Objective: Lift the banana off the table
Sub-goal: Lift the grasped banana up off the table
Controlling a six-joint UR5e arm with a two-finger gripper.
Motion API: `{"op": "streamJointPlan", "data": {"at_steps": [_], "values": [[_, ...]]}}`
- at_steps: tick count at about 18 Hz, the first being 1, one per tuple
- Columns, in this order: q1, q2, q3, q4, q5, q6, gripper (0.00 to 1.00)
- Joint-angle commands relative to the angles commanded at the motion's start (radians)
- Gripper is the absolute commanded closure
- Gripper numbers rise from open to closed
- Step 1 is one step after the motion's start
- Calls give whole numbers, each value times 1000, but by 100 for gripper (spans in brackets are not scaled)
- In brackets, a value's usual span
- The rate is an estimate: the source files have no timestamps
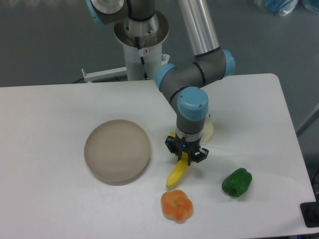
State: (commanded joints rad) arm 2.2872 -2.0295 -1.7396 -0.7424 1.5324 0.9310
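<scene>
The bright yellow banana lies on the white table, just right of the round dish, its near end pointing toward the front. My gripper is straight above the banana's middle, fingers down on either side of it and closed against it. The banana's far end is hidden under the gripper, with only a yellow tip showing at the gripper's left. I cannot tell whether the banana is lifted off the table.
A round grey-beige dish stands left of the banana. An orange pepper lies just in front of it. A green pepper lies to the right. A pale pear sits behind the gripper.
</scene>
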Motion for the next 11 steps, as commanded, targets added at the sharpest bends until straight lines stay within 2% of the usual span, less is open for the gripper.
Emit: {"op": "streamJointPlan", "data": {"at_steps": [3,4,7,10,11], "values": [[5,40,28,-26,11,40,80],[8,52,66,-97,11,48,80],[8,48,200,-249,12,55,80],[14,37,290,-320,12,98,80],[17,37,301,-322,12,138,80]]}}
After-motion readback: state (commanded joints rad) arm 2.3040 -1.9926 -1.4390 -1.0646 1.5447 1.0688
